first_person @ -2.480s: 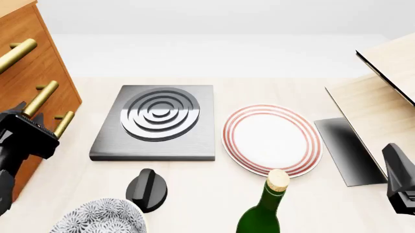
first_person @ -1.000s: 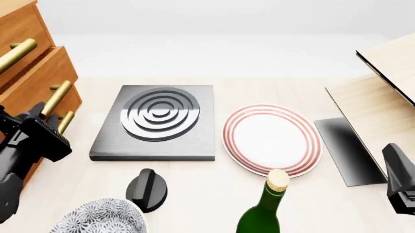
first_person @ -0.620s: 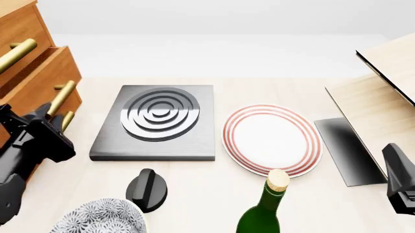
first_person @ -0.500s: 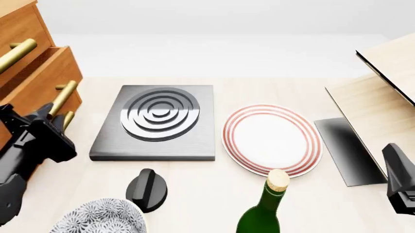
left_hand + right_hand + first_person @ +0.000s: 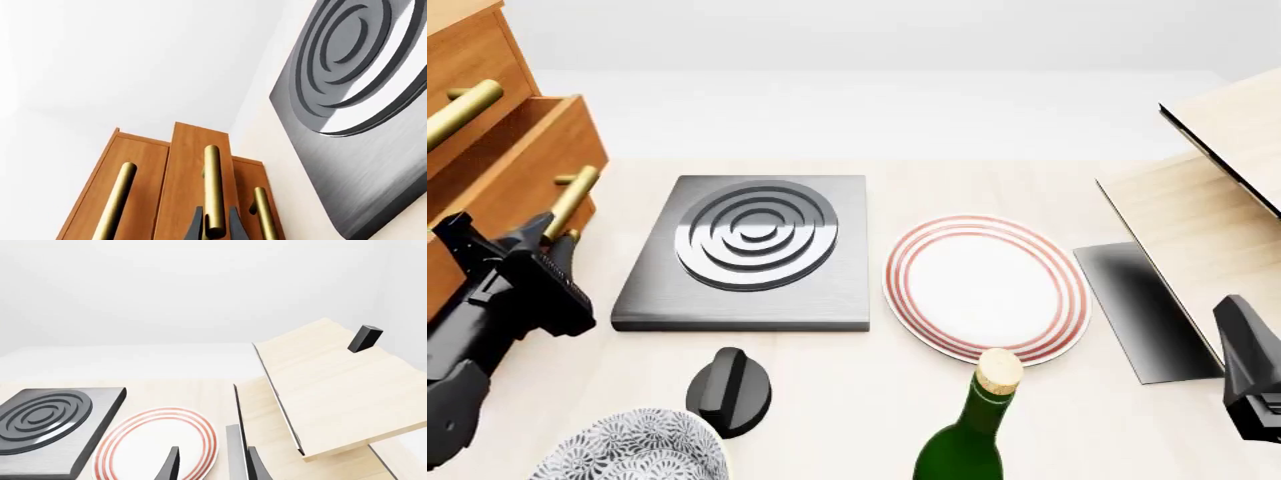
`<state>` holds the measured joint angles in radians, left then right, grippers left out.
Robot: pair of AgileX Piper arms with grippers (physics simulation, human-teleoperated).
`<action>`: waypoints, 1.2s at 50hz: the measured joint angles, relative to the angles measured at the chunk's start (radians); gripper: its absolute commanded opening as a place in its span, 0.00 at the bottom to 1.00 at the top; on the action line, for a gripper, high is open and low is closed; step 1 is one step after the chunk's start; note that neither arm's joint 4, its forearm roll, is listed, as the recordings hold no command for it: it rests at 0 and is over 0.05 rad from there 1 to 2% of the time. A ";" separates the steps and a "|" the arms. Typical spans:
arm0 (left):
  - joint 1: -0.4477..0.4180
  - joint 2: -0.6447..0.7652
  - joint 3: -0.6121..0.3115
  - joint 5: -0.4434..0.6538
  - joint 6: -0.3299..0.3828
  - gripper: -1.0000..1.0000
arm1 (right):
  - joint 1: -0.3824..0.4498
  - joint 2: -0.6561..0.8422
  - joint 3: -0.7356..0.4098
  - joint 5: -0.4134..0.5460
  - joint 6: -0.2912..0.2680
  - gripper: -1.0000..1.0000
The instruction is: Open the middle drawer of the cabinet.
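Note:
The orange-brown cabinet (image 5: 467,70) stands at the table's left edge, with three brass bar handles in the left wrist view. The middle drawer (image 5: 527,165) is pulled partly out, past the top drawer's front. My left gripper (image 5: 554,240) is shut around the lower end of the middle drawer's handle (image 5: 571,198). In the left wrist view the gripper (image 5: 215,227) clasps that handle (image 5: 212,180) from both sides. My right gripper (image 5: 212,467) is open and empty, low at the right edge of the table (image 5: 1248,370). The bottom drawer is mostly hidden behind my left arm.
A grey slab with raised rings (image 5: 747,250) lies right of the drawer. A red-rimmed plate (image 5: 988,285) sits mid-table. A black knob (image 5: 730,390), a patterned bowl (image 5: 634,450) and a corked green bottle (image 5: 968,440) stand in front. Pale wood boards (image 5: 1214,200) and a grey sheet (image 5: 1141,310) are at right.
The middle drawer has slid out of the cabinet toward the right. My left gripper, holding its handle, has moved right with it. The right arm has not moved.

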<state>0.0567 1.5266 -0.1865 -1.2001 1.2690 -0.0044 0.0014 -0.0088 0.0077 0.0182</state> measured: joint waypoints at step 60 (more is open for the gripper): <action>-0.070 -0.017 0.001 0.008 0.034 1.00 | 0.000 0.001 0.000 -0.001 0.000 1.00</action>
<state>-0.0135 1.5101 -0.1852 -1.1926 1.3035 -0.0045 0.0021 -0.0084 0.0068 0.0185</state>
